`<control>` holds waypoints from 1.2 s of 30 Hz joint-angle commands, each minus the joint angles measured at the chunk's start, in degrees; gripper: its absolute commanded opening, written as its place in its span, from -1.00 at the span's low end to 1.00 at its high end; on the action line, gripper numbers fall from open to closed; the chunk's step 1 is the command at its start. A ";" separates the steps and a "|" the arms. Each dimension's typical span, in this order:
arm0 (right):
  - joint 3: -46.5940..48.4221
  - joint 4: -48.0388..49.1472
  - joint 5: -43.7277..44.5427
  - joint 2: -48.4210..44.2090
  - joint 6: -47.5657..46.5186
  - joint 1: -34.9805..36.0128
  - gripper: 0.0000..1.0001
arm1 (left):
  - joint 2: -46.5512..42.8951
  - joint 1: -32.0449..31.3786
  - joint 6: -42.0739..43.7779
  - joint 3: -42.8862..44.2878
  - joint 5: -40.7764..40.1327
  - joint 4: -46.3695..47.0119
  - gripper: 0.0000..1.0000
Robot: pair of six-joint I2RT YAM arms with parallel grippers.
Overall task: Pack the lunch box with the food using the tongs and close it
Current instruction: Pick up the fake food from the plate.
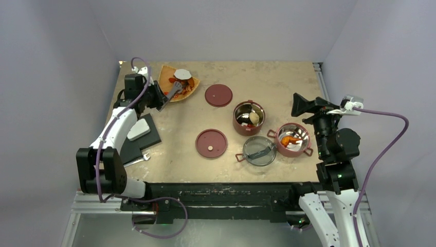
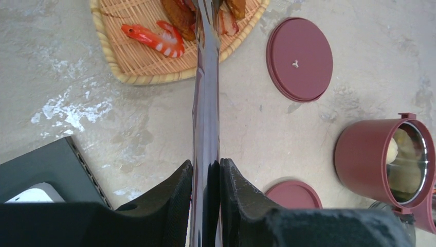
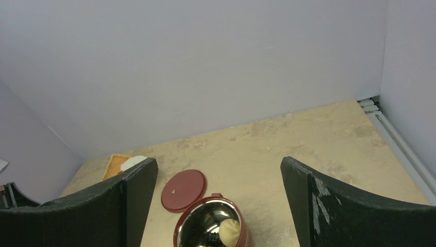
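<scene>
The long slim silvery metal tongs (image 2: 205,92), likely springy and slippery, are being clamped across both arms by the left tool (image 2: 205,172); the right tool (image 3: 218,164) is being held apart, empty.

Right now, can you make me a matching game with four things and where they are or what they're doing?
1 tongs
2 shrimp
3 clear lid
4 right gripper

A open, holding nothing
B on the woven tray
C pinched in the left gripper
D flat on the table

Pairs: 1-C, 2-B, 3-D, 4-A.
</scene>
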 commanded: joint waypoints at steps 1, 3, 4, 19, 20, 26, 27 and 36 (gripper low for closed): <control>1.07 1.43 0.38 -0.96 -0.31 -0.01 0.87 | 0.43 0.56 -1.64 0.18 3.88 5.06 -0.55; 0.97 1.50 0.29 -0.88 -0.31 -0.01 0.87 | 0.66 2.07 -1.81 0.11 3.94 5.45 -0.55; 1.02 1.55 0.29 -0.80 -0.31 -0.01 0.87 | 0.79 2.25 -1.88 0.18 3.85 5.40 -0.55; 0.97 1.45 0.10 -0.72 -0.31 -0.01 0.87 | 1.65 3.56 -2.33 0.09 3.63 5.18 -0.51; 0.95 1.43 0.10 -0.76 -0.31 -0.01 0.87 | 1.73 3.61 -2.35 0.10 3.62 5.13 -0.51; 0.88 1.39 0.10 -0.77 -0.31 -0.01 0.87 | 2.30 3.85 -2.65 0.20 3.67 5.21 -0.51; 0.86 1.38 0.14 -0.78 -0.31 -0.01 0.87 | 2.35 3.86 -2.70 0.19 3.83 5.33 -0.51; 0.68 1.65 -0.16 -0.54 -0.31 -0.02 0.87 | 4.84 3.81 -3.55 1.35 5.56 5.91 -0.51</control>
